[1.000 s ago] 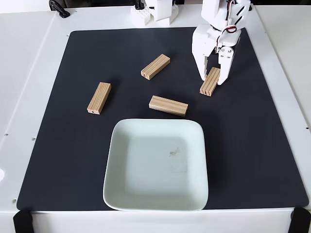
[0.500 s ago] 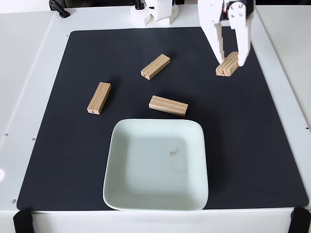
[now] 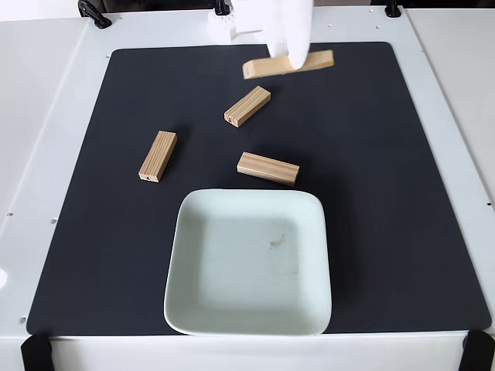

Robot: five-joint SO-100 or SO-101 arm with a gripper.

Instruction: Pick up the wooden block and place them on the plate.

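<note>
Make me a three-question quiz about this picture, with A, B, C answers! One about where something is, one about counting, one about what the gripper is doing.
1. Where is the plate?
A. at the near edge of the black mat
B. at the far edge of the mat
C. off the mat, on the white table

2. How many blocks lie on the mat?
A. one
B. three
C. five

3. What is the gripper doing?
A. hanging open over the plate
B. holding a block above the mat
C. pressing a block into the plate

Answers:
1. A: the plate sits at the bottom middle of the mat in the fixed view.
2. B: one block on the left, one in the middle, one just beyond the plate.
3. B: the held block sticks out level on both sides of the blurred white gripper near the mat's far edge.
</note>
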